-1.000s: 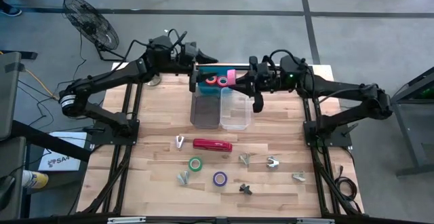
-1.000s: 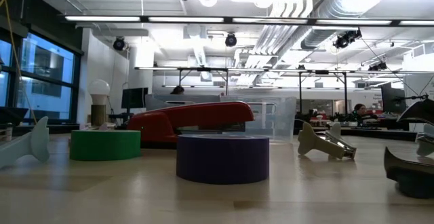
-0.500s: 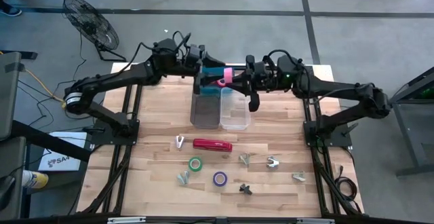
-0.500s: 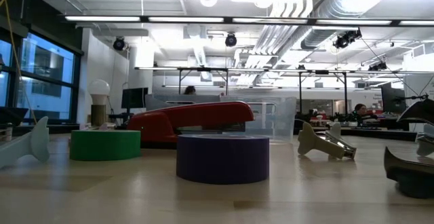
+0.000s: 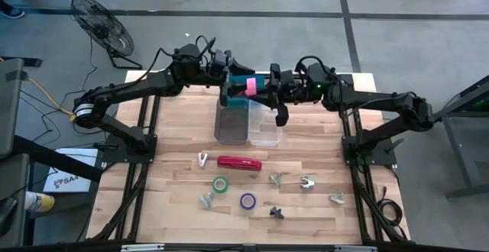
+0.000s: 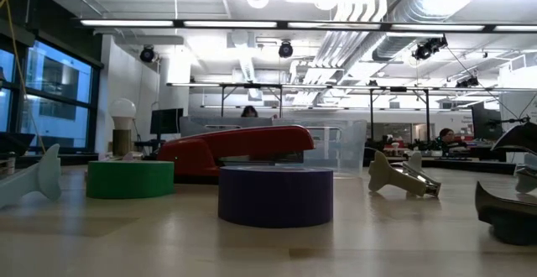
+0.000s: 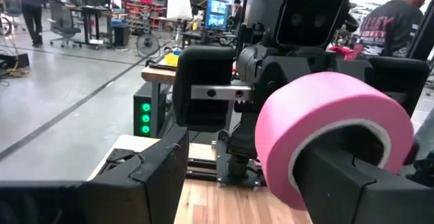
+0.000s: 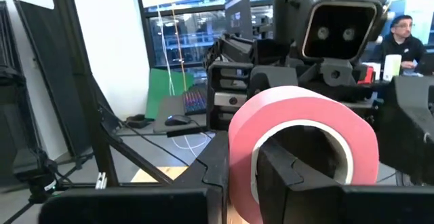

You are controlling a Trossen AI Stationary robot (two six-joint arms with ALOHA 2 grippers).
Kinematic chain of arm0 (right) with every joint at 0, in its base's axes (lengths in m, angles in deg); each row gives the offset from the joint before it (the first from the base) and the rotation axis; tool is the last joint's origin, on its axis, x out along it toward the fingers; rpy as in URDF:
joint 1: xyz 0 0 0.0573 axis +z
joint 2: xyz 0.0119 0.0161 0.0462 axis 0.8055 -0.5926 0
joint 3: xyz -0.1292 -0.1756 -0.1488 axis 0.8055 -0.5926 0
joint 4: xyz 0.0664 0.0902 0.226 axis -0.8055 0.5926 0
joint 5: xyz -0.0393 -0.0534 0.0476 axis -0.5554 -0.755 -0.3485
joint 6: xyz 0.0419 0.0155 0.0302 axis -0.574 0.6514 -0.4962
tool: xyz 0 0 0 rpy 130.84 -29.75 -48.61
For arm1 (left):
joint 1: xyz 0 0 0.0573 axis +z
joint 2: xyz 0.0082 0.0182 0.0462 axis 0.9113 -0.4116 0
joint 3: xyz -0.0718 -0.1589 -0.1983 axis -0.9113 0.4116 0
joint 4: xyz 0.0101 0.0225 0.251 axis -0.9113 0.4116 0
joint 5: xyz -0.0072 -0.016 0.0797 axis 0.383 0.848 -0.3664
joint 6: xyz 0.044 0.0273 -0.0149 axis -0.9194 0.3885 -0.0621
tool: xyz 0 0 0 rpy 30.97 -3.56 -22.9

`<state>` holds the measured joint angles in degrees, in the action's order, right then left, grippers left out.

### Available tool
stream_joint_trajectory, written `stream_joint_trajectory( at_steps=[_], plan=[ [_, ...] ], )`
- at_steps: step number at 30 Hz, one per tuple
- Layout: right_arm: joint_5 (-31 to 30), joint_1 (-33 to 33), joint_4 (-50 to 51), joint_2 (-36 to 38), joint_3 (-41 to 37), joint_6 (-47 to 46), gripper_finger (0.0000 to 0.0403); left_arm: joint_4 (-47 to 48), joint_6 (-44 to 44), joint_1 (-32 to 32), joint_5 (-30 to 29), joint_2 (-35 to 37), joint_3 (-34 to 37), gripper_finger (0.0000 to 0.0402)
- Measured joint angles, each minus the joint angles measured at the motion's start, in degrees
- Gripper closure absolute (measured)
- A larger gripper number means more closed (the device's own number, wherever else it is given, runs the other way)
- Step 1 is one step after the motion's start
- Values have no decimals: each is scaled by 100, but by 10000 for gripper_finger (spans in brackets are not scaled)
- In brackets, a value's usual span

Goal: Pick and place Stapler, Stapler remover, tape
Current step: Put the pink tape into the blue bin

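— The high view?
— My right gripper (image 5: 263, 93) meets my left gripper (image 5: 235, 84) above the clear bins (image 5: 248, 126), the pink tape (image 5: 250, 88) between them. The stapler (image 5: 239, 163) lies mid-table.
— Low view?
— The stapler sits behind the green roll (image 6: 130, 179) and the purple roll (image 6: 275, 195).
— Wrists?
— My right fingers (image 8: 288, 173) pinch the pink tape's wall. My left fingers (image 7: 146, 183) are spread wide.

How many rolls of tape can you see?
3. The green tape and purple tape lie on the table; the pink tape is held by the right pincer above the bins. Others may be hidden.
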<state>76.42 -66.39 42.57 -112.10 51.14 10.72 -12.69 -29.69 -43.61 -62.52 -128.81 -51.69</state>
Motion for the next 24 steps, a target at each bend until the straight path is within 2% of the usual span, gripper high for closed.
stream_joint_trajectory(
  at_steps=[3,7,16,20,24],
  plan=[
    [-4,0,-9,-66,0,-87,369,25,-3,-2,-40,0,0,167],
    [-62,-2,-21,-98,0,-95,369,23,-2,0,-48,0,0,205],
    [-257,-2,-3,-98,0,-149,369,21,-53,-2,23,0,0,364],
    [-440,2,-2,-98,0,-147,368,23,-54,2,68,0,0,366],
    [-517,7,23,-98,0,-228,327,30,-27,2,120,0,0,366]
  ],
)
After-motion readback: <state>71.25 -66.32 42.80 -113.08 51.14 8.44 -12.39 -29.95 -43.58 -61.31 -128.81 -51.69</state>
